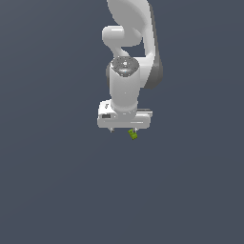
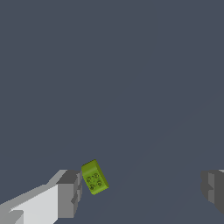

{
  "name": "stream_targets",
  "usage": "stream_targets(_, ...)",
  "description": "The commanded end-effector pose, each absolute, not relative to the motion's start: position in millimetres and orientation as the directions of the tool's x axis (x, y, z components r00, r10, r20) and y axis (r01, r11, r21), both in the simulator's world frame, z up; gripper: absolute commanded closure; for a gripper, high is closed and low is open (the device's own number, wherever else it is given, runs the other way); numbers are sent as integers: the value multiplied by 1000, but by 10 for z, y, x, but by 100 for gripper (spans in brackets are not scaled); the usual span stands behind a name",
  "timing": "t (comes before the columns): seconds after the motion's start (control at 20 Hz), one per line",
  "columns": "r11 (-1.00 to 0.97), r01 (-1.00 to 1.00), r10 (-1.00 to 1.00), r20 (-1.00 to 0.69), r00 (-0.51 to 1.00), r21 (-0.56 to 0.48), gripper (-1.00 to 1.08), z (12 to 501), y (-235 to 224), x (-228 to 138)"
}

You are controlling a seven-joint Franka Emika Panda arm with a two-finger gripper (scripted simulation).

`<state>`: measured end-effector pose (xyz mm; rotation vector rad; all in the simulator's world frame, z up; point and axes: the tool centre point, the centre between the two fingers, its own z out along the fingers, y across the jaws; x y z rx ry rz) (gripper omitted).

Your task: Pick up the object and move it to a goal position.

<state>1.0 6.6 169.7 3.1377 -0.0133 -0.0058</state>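
Note:
The object, a tiny lime-green studded brick (image 1: 133, 135), lies tilted on the dark grey floor, just below the gripper finger on the exterior view's right. My white gripper (image 1: 123, 129) points straight down over it with its jaws spread wide. In the wrist view the brick (image 2: 94, 177) sits right against the inner side of one grey fingertip (image 2: 69, 192). I cannot tell if they touch. The other fingertip (image 2: 213, 188) is far from it. The gripper (image 2: 141, 190) is open and holds nothing. No goal marker shows.
The plain dark grey floor (image 1: 57, 190) fills both views. The white arm (image 1: 126, 43) rises behind the gripper toward the top of the exterior view.

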Motion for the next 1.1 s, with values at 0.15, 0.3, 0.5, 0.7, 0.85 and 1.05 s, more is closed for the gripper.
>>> stream_targets(0.15,-1000,-9,-9,-3,1000,1,-92,1694,46,14)
stream_targets(0.3,-1000,-13,-13,1,1000,-9,-92,1686,-13,29)
stream_targets(0.5,-1000,-19,-19,3,1000,-16,-92,1688,-61,45)
stream_targets(0.7,-1000,-12,-12,3,1000,-14,-92,1672,-45,33)
stream_targets(0.85,-1000,9,9,3,1000,-13,-92,1616,-17,1)
stream_targets(1.05,-998,63,63,2,998,-8,-92,1481,57,-82)
